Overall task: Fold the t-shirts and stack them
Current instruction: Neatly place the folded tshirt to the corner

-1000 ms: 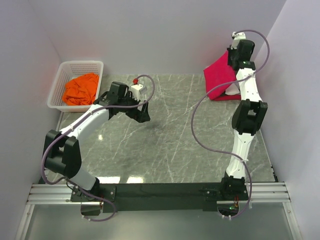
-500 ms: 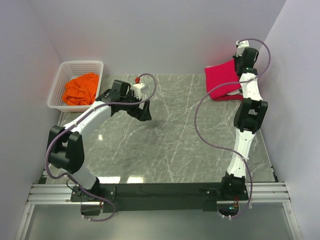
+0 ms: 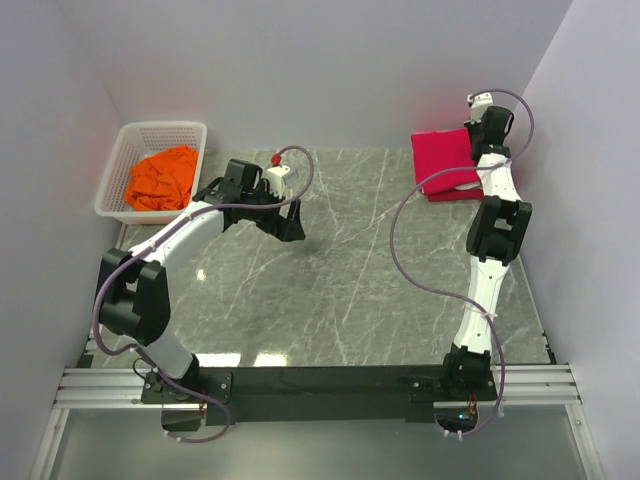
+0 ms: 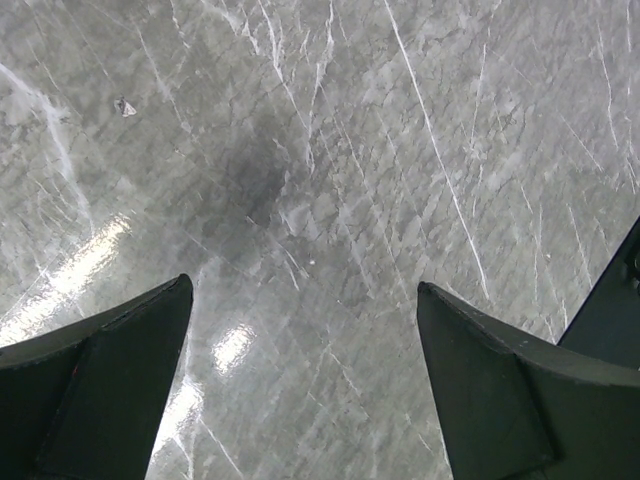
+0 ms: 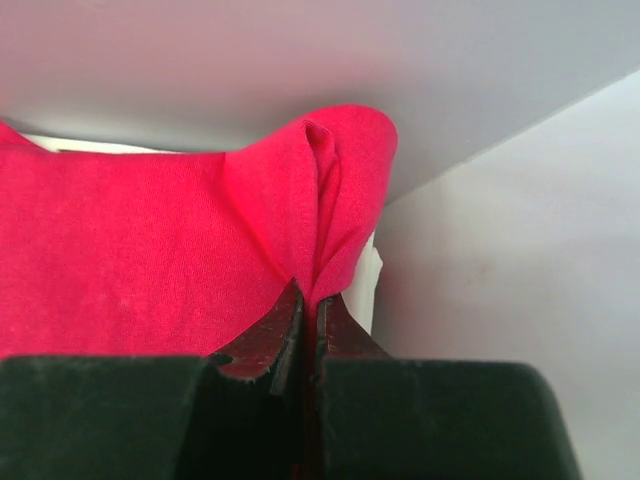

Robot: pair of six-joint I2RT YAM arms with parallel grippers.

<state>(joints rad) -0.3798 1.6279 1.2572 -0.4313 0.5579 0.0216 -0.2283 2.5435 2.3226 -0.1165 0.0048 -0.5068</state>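
At far-right corner | right tool (image 5: pixel 308 302) pinching soft crimson t-shirt (image 5: pixel 130 250) fold | left tool (image 4: pixel 303 286) apart above veined marble (image 4: pixel 380 130)

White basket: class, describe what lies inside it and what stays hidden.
A crumpled orange t-shirt lies inside the white basket, filling its nearer part. The far part of the basket floor shows bare. Whatever may lie beneath the shirt is covered.

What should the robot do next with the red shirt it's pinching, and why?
Probably open the right fingers and let go. The red t-shirt already lies folded flat in the far right corner, but a bit of it is pinched between those shut fingers. The orange t-shirt waits in the basket.
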